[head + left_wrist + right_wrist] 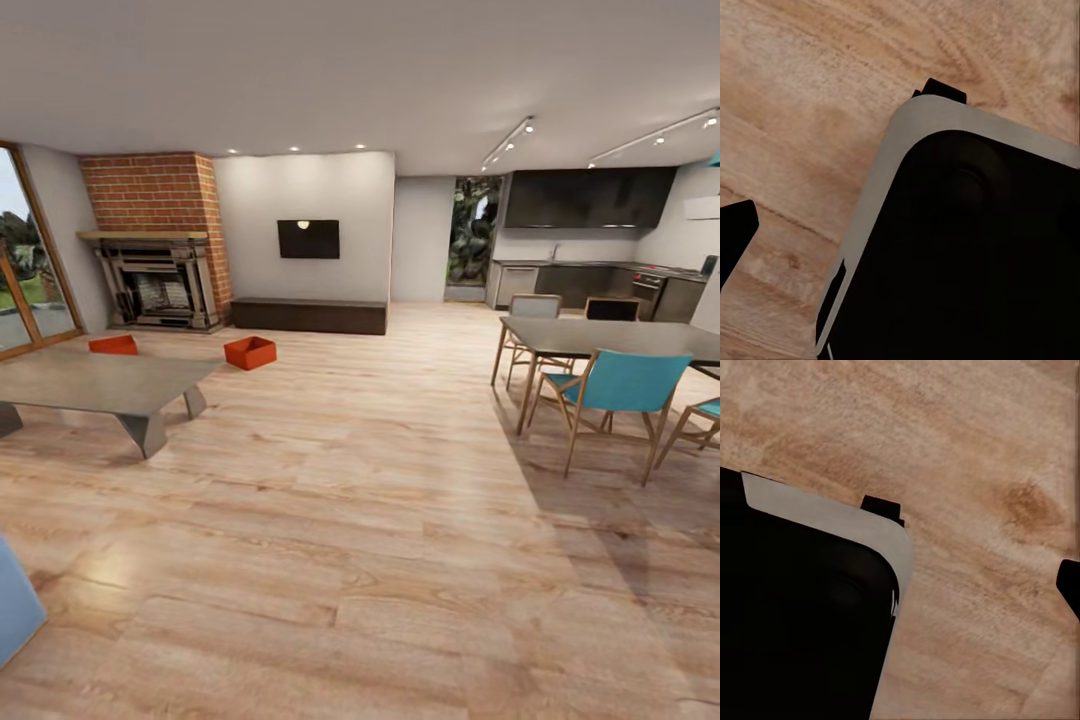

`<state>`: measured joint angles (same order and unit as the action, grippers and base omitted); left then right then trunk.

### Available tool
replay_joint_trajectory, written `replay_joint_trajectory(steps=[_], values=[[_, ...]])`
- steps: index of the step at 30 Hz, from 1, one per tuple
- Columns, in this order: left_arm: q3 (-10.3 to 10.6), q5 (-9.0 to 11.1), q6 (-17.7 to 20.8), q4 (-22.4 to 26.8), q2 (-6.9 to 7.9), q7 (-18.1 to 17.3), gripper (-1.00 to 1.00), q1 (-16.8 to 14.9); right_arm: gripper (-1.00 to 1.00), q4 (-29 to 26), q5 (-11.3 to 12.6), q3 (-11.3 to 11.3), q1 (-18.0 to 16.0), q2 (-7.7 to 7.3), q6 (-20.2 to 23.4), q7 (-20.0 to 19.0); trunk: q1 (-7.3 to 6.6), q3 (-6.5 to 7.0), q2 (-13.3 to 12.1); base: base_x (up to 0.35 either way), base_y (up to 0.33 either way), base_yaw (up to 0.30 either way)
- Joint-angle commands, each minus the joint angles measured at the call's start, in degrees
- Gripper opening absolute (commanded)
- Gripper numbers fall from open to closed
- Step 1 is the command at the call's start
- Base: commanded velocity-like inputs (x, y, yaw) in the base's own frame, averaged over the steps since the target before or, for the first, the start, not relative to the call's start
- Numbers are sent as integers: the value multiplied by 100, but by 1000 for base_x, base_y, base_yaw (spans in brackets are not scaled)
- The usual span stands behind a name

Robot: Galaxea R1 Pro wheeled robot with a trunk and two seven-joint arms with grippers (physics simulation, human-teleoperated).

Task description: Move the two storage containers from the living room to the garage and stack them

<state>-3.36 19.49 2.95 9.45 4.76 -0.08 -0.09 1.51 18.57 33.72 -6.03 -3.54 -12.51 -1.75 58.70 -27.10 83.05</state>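
- So the two storage containers are both sitting on the light wood floor (400,520) of the living room, way off at about 11 o'clock from us in the head view. One orange bin (250,352) is out in the open in front of the long dark bench (308,316); the other bin (113,345) is further left, at roughly 10 o'clock, with its lower part hidden behind the low grey coffee table (100,385).
- The open one looks turned a bit, long axis running roughly 10-to-4 across the floor. The second one we can't really call.
- Both are well apart from us, so the next move is really a base move, we'd guess: roll toward 11 o'clock. The left arm would probably end up nearer.
- Room-wise: the coffee table's right corner sits just short of the nearer bin, so we'd want to pass to the right of it. The brick fireplace (155,250) stands behind the bins. Dining table (610,340) and teal chair (615,395) are over at 2 o'clock, well clear, with a wide open lane of planks in between.
- Wrist views look down at wood planks and the dark robot base (975,255), also seen on the right side (802,615). Just a dark tip at each frame edge, so we can't tell whether either set of jaws is spread or pressed together. Nothing looks to be carried.
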Motion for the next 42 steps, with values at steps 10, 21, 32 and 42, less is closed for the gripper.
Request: replay_joint_trajectory(steps=[10,21,32,42], values=[[-33,36,13,4,7,-1,100,0,100,16,59,47,-4,2,-32,-18,3,-6,3,324,0,0],[-33,37,4,3,7,-1,100,0,100,16,59,47,-3,2,-32,-18,3,-6,3,324,0,0],[-33,37,3,4,7,-1,100,0,100,16,59,47,-4,2,-34,-18,3,-6,3,324,0,0],[-33,37,3,3,7,-1,100,0,100,16,59,47,-5,2,-32,-17,3,-6,3,324,0,0]])
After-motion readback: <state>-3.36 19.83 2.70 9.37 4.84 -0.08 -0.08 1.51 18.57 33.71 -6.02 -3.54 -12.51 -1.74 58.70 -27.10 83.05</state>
